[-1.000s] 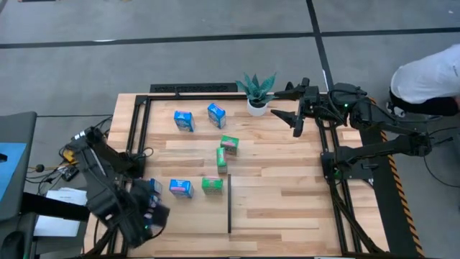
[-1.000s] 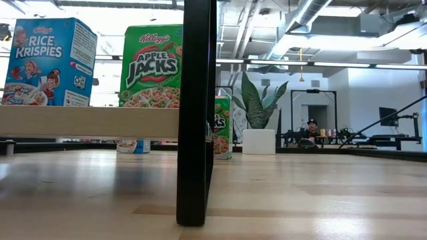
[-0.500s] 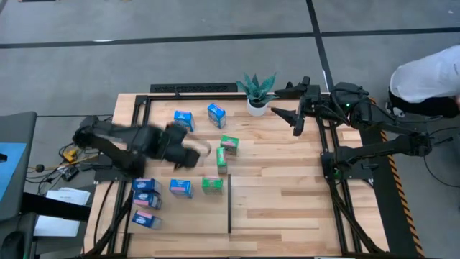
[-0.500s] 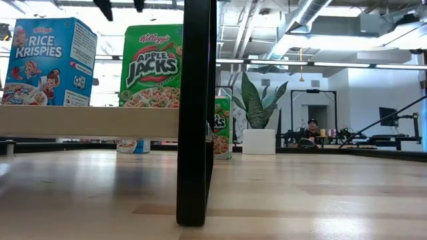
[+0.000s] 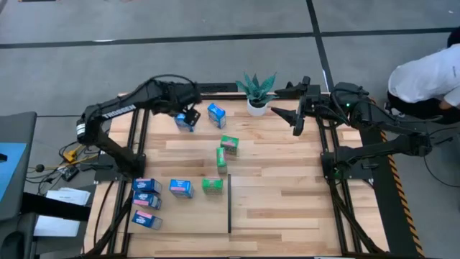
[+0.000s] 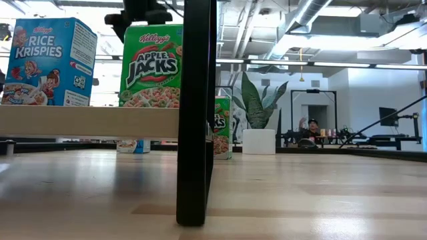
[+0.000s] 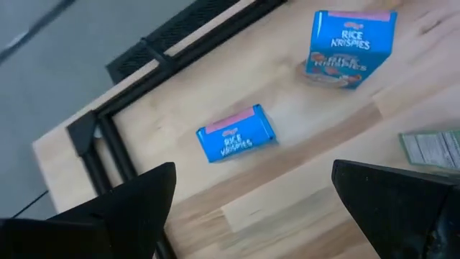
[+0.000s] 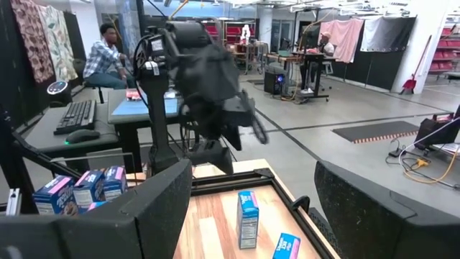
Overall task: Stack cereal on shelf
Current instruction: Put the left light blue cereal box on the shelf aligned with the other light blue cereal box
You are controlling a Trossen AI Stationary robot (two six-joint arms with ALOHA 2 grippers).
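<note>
Small cereal boxes lie scattered on the light-wood table [image 5: 287,194]. Three blue ones [image 5: 146,201] sit at the near left, with one blue [image 5: 180,188] and one green [image 5: 212,185] beside them. Two green ones [image 5: 224,151] lie mid-table and a blue one [image 5: 216,115] stands far back. My left gripper [image 5: 188,114] hovers open above a blue box standing upright [image 7: 236,134] near the far-left corner, touching nothing. My right gripper [image 5: 282,102] waits open at the far right, beside the plant.
A potted plant [image 5: 256,92] stands at the far edge, close to the right gripper. A thin black divider strip [image 5: 229,212] runs toward the near edge, and black rails [image 5: 138,144] frame the wood. A person in white [image 5: 424,79] is beyond the right edge. Bare wood lies right of the divider.
My left arm has swung up from the near-left corner, across the left side of the table toward the far edge. It now hangs over the upright blue box there. The three blue boxes at the near left, hidden under the arm before, now show.
</note>
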